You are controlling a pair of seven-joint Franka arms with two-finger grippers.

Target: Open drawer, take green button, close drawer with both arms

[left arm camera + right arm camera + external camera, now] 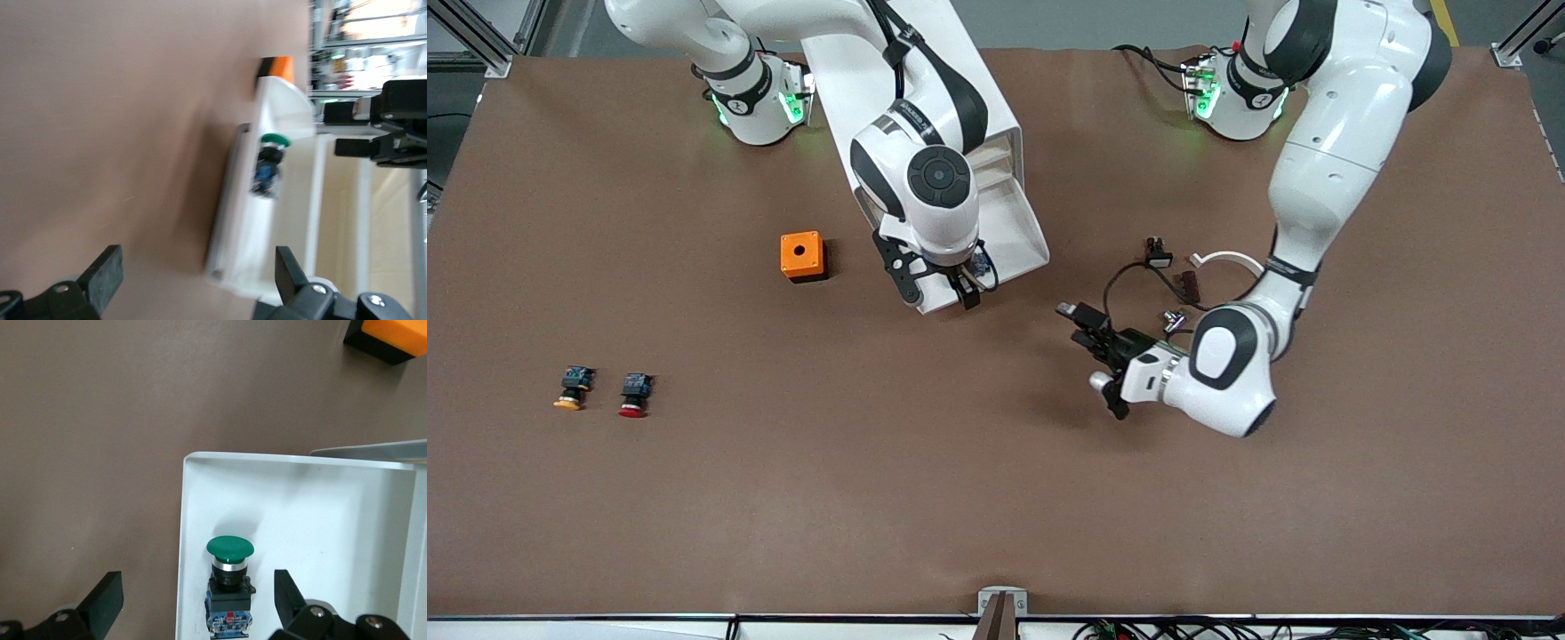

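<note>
The drawer [1018, 236] stands pulled out of the white cabinet [996, 116], toward the front camera. The green-capped button [230, 587] lies on its side in the drawer, near its front wall; in the front view only a bit of it [983, 264] shows under the right hand. My right gripper [938, 289] hangs open over that front corner, and its fingers [103, 600] straddle the button and the drawer's front wall without touching. My left gripper [1094, 360] is open and empty above the table beside the drawer, toward the left arm's end. It faces the drawer [240, 220] and the button [270, 163].
An orange box [802, 256] sits beside the drawer toward the right arm's end. A yellow-capped button [572, 388] and a red-capped one [634, 396] lie nearer the front camera at that end. Cables and small parts [1169, 267] lie by the left arm.
</note>
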